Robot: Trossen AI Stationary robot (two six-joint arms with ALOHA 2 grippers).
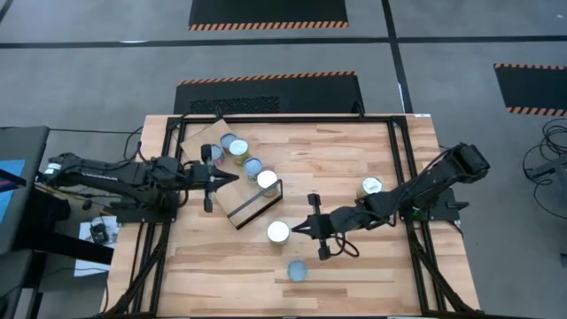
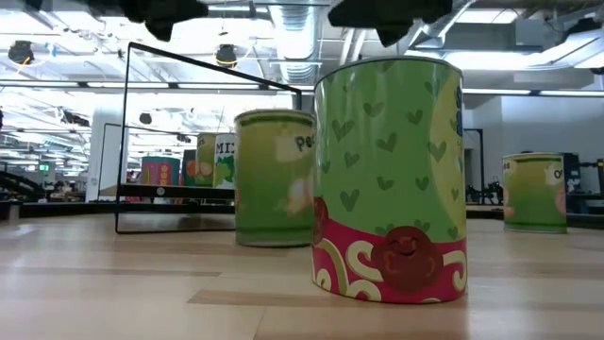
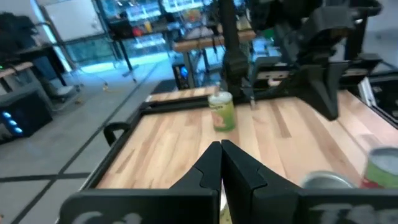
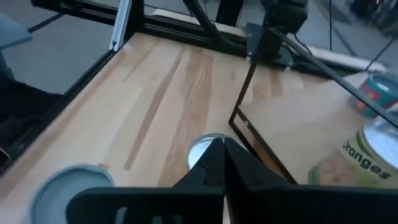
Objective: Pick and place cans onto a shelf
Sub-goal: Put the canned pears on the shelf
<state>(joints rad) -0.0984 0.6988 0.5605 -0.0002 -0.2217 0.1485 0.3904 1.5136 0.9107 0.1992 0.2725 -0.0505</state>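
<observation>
Right gripper (image 1: 298, 229) clenched empty near a loose can (image 1: 278, 232).
Your closed fingertips are well above it mid-table, just off the shelf (image 1: 232, 175) frame end. Left gripper (image 1: 232, 178), also clenched on nothing, hangs over the shelf, where five cans (image 1: 245, 157) stand in a row. Two more wait on the table (image 1: 354, 159).

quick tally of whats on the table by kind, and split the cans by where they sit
cans on the shelf: 5, one of them partly covered
cans on the bare table: 3
shelf: 1
total: 9 things, 8 of them cans
</observation>
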